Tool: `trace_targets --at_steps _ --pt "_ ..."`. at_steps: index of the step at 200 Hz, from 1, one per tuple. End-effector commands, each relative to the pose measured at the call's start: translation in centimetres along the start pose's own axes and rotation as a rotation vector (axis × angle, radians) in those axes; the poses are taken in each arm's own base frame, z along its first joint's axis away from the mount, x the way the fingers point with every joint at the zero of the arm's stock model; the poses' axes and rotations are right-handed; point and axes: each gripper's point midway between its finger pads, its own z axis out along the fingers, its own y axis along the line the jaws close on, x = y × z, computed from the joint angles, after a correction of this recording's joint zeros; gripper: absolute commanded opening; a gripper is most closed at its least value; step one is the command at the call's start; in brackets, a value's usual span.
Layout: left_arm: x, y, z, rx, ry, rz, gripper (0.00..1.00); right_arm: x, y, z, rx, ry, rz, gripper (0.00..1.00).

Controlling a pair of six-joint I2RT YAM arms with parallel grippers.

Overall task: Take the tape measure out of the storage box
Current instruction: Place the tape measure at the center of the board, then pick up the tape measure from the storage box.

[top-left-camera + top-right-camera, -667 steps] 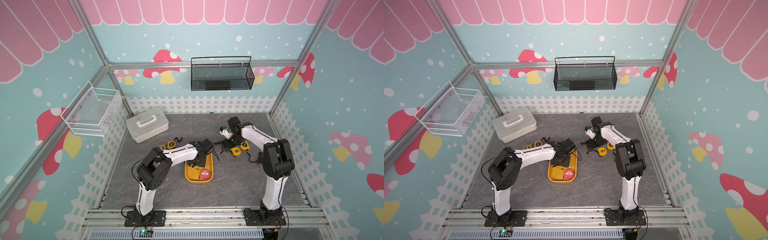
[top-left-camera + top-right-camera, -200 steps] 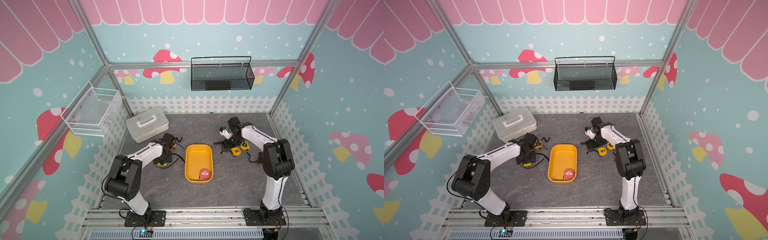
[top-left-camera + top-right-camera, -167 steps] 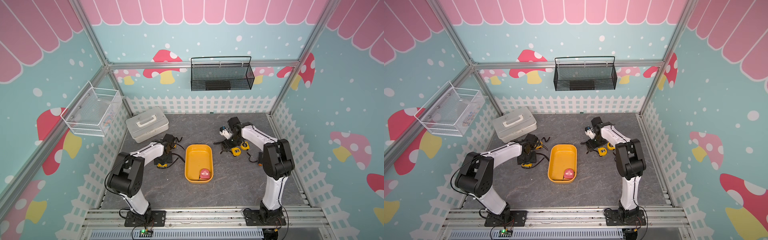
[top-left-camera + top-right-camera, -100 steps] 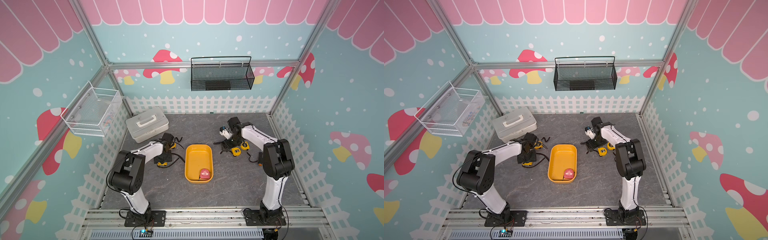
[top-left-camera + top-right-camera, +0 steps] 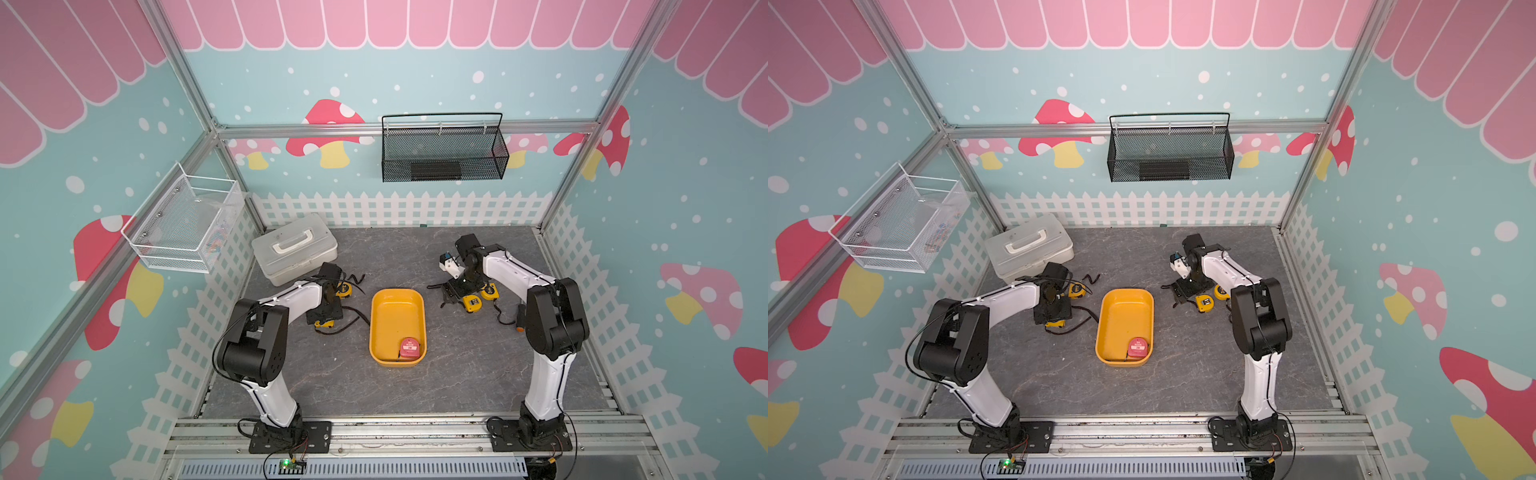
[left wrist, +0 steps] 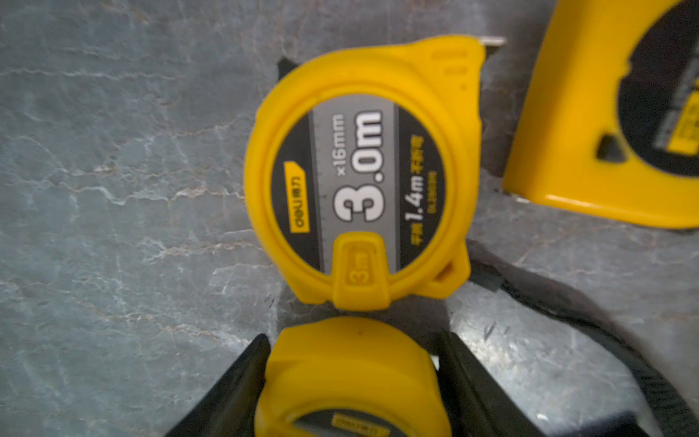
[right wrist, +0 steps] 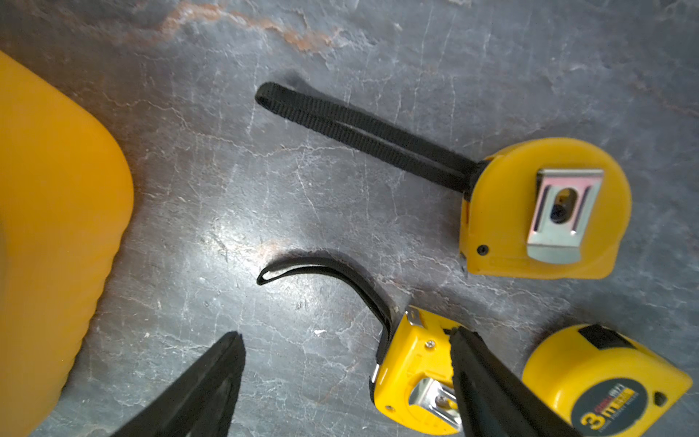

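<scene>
Tape measure (image 5: 409,348), the red one, lies in the box (image 5: 397,307), at the end away from both grippers, not yet lifted. Your left gripper (image 6: 351,338) sits low over the table (image 5: 415,395) outside the box, a yellow tape (image 6: 348,386) between its fingers. Whether it clamps that or merely flanks it I cannot tell, since only slivers of gap show. A second yellow tape (image 6: 359,170) lies just ahead of it. Your right gripper (image 7: 346,335) hangs released, nothing between its fingers, three yellow tapes (image 7: 544,212) close by. I judge this a set-down; next you need the right gripper clear, raised, then swung across into the box for the tape measure. The table is flat, grey, stone-look; white fencing (image 5: 395,208) and pastel walls (image 5: 415,83) close in around both arms.
</scene>
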Motion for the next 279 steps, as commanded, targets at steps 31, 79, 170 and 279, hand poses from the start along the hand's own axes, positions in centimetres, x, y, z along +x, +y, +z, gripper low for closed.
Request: trace_targets --at_steps 31,79,170,279 --pt "0.8 0.4 0.9 -0.012 0.034 0.02 0.74 0.2 0.0 -1.2 0.004 -0.008 0.009 0.86" --pt "0.4 0.4 -0.1 0.002 0.008 0.016 0.8 0.0 0.1 -1.7 0.005 -0.011 0.001 0.86" --pt "-1.4 0.9 -8.2 0.099 -0.206 -0.044 0.81 -0.2 10.8 -5.6 0.011 -0.063 -0.461 0.86" --pt "-2.0 2.5 -11.7 0.081 -0.31 -0.06 0.84 4.5 22.1 -3.0 -0.033 0.105 -0.916 0.87"
